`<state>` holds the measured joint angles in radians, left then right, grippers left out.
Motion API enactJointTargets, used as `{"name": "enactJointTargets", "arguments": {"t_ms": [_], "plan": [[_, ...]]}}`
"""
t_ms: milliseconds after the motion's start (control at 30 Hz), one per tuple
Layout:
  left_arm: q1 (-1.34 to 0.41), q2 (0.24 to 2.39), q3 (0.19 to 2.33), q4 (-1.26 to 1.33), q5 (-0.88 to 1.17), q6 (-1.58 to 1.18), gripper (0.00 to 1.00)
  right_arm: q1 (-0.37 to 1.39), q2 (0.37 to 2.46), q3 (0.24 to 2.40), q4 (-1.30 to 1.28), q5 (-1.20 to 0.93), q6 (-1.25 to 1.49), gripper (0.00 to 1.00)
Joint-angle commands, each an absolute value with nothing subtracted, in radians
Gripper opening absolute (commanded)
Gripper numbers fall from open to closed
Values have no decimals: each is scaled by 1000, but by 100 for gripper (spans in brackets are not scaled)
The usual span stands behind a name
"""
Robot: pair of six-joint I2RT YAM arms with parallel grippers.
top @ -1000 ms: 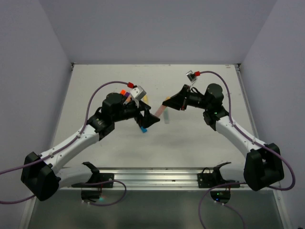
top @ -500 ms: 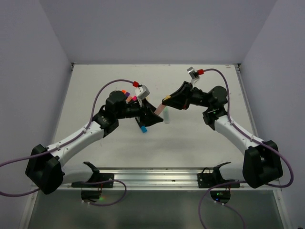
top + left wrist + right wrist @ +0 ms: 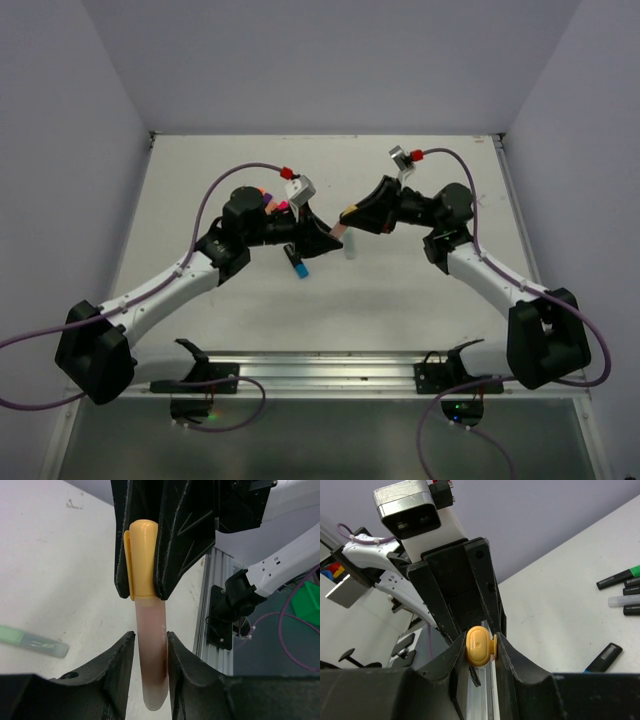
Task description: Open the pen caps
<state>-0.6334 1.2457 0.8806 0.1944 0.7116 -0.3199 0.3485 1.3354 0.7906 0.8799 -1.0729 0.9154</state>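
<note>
While my grippers meet above mid-table, pen: one peach highlighter (image 3: 152,675), held in the air between them.
Left gripper (image 3: 151,647): my fingers are closing on both sides of its barrel.
Right gripper (image 3: 481,642): clamped on its yellow-orange cap (image 3: 142,555), which is still seated.
Writing: barrel print too faint to read.
Count on table (image 3: 420,300): one mint pen (image 3: 32,641), one blue-ended pen (image 3: 604,656), five pens (image 3: 624,592) side by side.
Room: walls (image 3: 60,150) well apart from both arms.

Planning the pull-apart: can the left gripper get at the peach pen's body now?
Probably yes: the left gripper straddles the pen body, bare below the orange cap that the right gripper clamps.
</note>
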Motion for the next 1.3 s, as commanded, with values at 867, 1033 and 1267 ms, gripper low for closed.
{"name": "enactJointTargets", "arguments": {"t_ms": [867, 1033, 1267], "plan": [[-629, 1132, 436, 502, 782, -512, 0, 245, 1374, 838, 1151, -1097, 1098, 0], [-629, 1221, 585, 362, 613, -473, 0, 244, 1370, 784, 943, -1052, 996, 0], [-643, 1440, 771, 154, 364, -511, 0, 259, 1270, 887, -206, -556, 353, 0]]}}
